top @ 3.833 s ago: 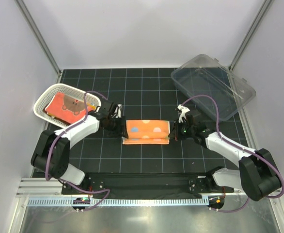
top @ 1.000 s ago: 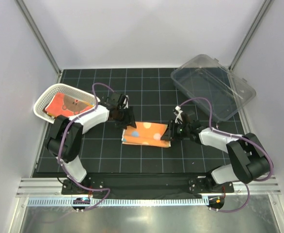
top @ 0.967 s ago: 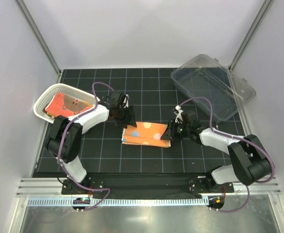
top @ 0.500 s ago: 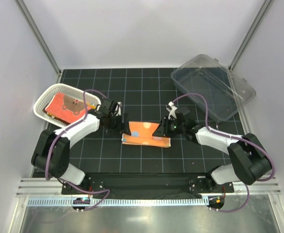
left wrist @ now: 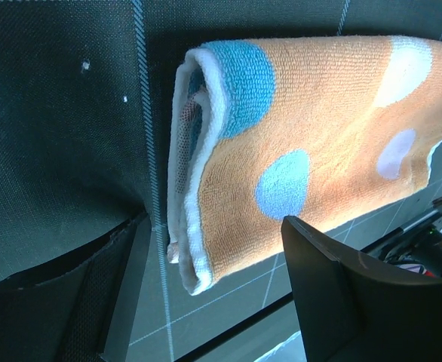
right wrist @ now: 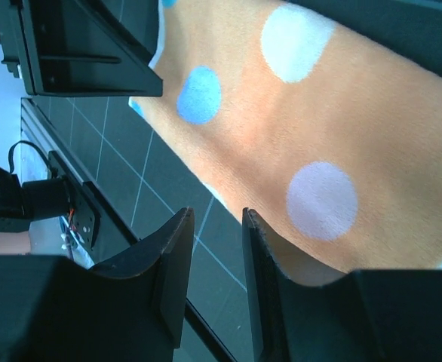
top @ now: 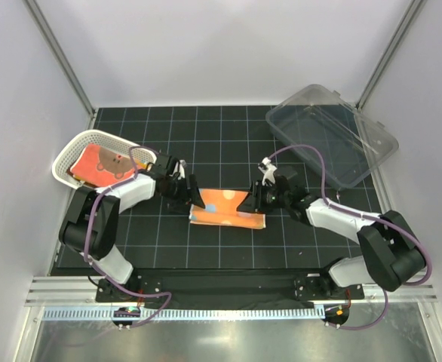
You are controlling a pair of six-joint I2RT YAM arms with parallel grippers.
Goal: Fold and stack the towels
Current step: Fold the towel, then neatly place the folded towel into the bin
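My left claw [top: 193, 197] gapes empty at nine o'clock of the folded spotted orange terry towel [top: 222, 212], likely ready for another fold. Right claw [top: 247, 200] is narrow, and I cannot tell its hold.

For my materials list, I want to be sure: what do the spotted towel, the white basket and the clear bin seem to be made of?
Spotted towel: looks like terry cloth, matt, with a looped pile.
White basket: probably plastic, an open mesh wall.
Clear bin: likely hard plastic, transparent and glossy.
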